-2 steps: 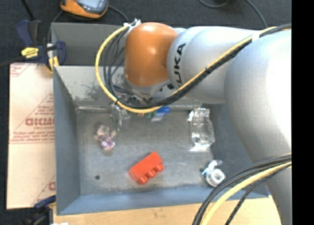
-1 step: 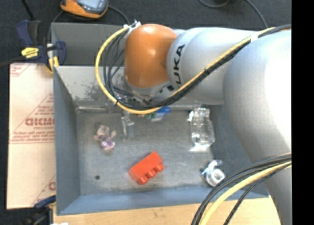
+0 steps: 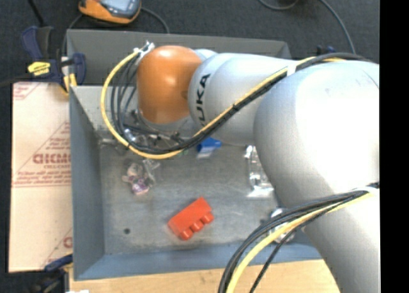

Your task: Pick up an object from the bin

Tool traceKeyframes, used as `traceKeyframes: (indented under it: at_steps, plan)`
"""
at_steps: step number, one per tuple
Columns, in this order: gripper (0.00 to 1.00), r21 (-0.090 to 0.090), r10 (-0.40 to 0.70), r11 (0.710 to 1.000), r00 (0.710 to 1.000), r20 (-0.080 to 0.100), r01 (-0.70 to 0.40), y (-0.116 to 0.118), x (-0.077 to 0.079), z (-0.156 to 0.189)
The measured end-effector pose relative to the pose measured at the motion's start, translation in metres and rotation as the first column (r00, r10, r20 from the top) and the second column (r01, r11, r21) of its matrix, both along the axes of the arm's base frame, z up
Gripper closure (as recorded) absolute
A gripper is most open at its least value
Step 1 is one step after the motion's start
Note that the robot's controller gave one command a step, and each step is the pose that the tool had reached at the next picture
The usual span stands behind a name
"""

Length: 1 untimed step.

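Observer: Trinket [image 3: 139, 180], small, clear with a purplish tint, on the bin floor left of centre. It is the thing nearest your gripper [image 3: 144, 138], lying just below it in the camera view. The task names no thing, so I log this as the likely candidate only.

Operator: Claw state?

Observer: Cannot tell. The orange wrist cover [image 3: 167, 84] and the cable loop [image 3: 115, 103] sit over the mechanism, so you cannot see whether it is open, closed or holding anything. My judgement: the arm [image 3: 243, 103] stands over the bin's back-left part because that puts the claw beside the trinket.

Operator: Anything in the way?

Observer: Orange-red toy block [image 3: 190, 219], studs along one edge, lies flat near the front wall, well apart from the gripper. A blue piece [image 3: 208, 146] peeps out from under the arm, mid-bin. A pale clear thing [image 3: 258, 176] lies to the right, close against the arm's big link. The bin's left wall [image 3: 84, 176] is near the trinket, so watch that side if you descend.
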<state>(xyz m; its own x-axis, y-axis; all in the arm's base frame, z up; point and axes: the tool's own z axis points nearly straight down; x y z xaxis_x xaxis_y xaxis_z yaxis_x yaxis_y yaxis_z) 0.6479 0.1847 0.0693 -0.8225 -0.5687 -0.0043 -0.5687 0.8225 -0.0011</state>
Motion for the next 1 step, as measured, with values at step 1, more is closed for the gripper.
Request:
traceKeyframes:
  at_steps: [1]
  plan:
    - [1.0,0.003,-0.005,1.0,1.0,0.003,0.005,0.0002,0.0011,0.0023]
